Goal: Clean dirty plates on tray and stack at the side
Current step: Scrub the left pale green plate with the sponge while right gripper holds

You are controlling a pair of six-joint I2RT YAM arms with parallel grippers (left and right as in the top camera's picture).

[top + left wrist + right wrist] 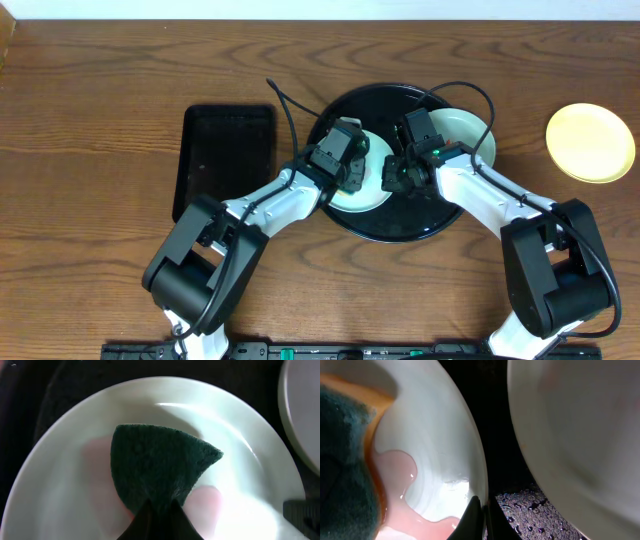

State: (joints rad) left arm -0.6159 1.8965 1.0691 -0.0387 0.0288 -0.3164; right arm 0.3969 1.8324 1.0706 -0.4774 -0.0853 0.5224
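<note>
your left gripper point(156, 521) is closed on the folded end of a green pad point(160, 467). the pad lies flat on the plate point(250, 465), near its middle. from overhead, that plate sits on the 9 o'clock side of the tray point(415, 222), and the left arm reaches over it from 7 o'clock. your right gripper point(481, 516) is clamped on the plate's rim at its 3 o'clock edge, pinning it to the tray.

the relation to watch is where the smear point(210, 505) lies from the pad, because not all of it is under the pad. in the left wrist view, faint pink shows at the pad's 9 o'clock and again at its 5 o'clock, close to your fingertips. in the right wrist view, a watery pink pool lies between the pad and the pinched rim. so i judge the next wipe runs toward 3 o'clock overhead, toward the right gripper. the left arm does the wiping and the right only holds. stop short of the right fingers, or the pad may knock the rim loose.

the second plate point(470, 135) sits at the tray's 2 o'clock, just beside the held one. the yellow plate point(590, 142) lies on the table, well off to 3 o'clock, likely where the stack goes.
</note>
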